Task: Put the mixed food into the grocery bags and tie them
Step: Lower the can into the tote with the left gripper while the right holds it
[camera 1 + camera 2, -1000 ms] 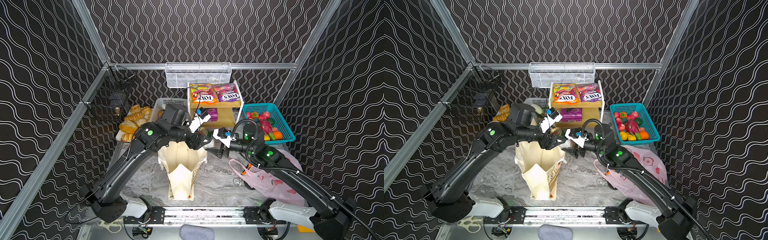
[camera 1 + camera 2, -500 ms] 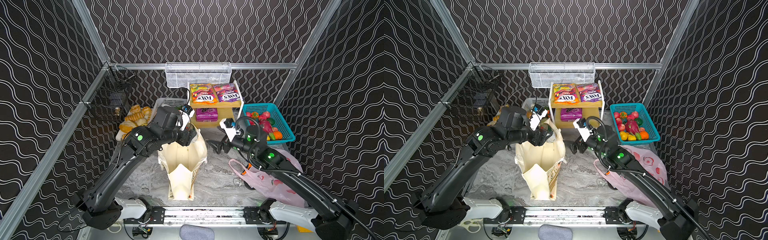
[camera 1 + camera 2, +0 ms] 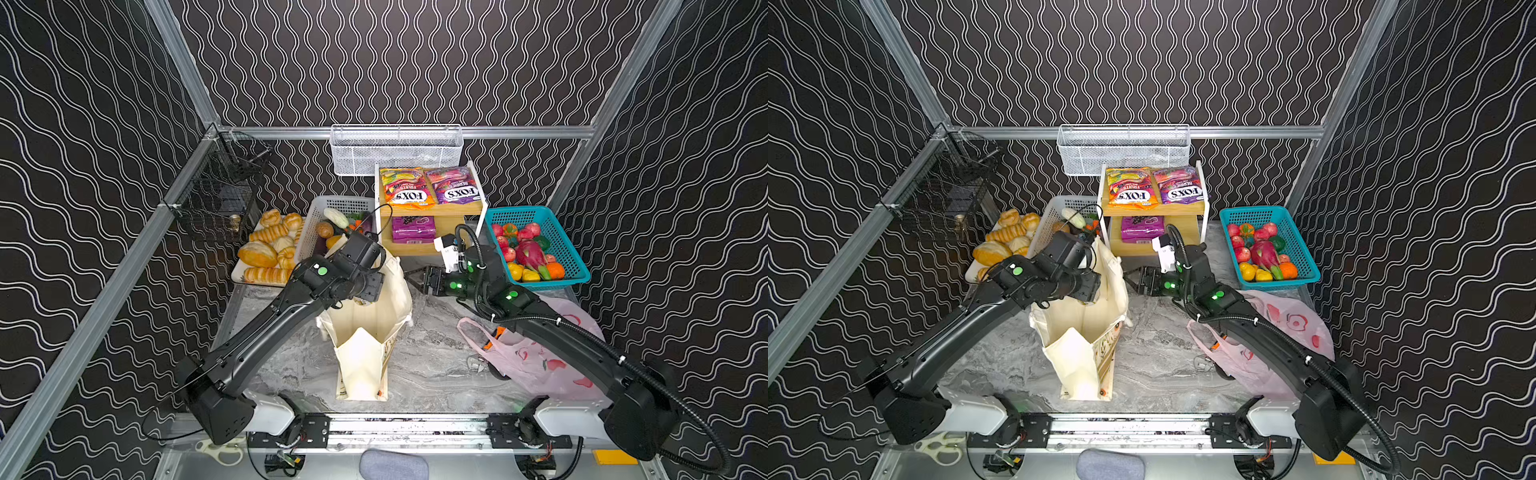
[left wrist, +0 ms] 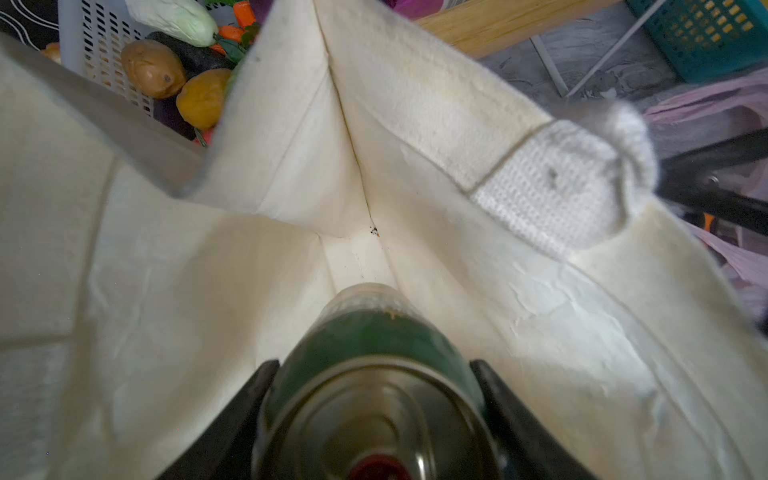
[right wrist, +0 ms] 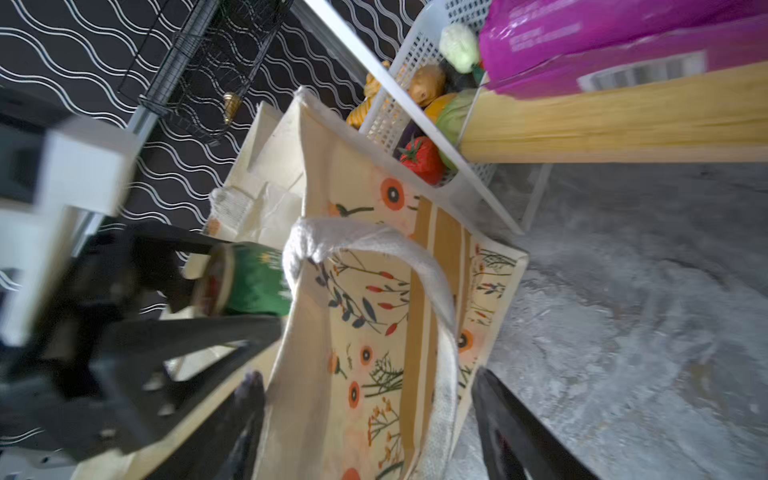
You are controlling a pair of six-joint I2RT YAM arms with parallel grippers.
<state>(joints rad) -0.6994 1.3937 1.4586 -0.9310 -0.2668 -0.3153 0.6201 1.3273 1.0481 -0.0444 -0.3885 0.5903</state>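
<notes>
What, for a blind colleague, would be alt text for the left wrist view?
The left end effector grips a green-labelled can, pointing it into the open cream canvas tote. A white basket of toy vegetables shows beyond the tote's rim.

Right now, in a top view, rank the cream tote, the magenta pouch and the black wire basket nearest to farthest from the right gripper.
From the right gripper:
1. cream tote, immediately to its left.
2. magenta pouch, behind it on the lower shelf.
3. black wire basket, far off to the left.
</notes>
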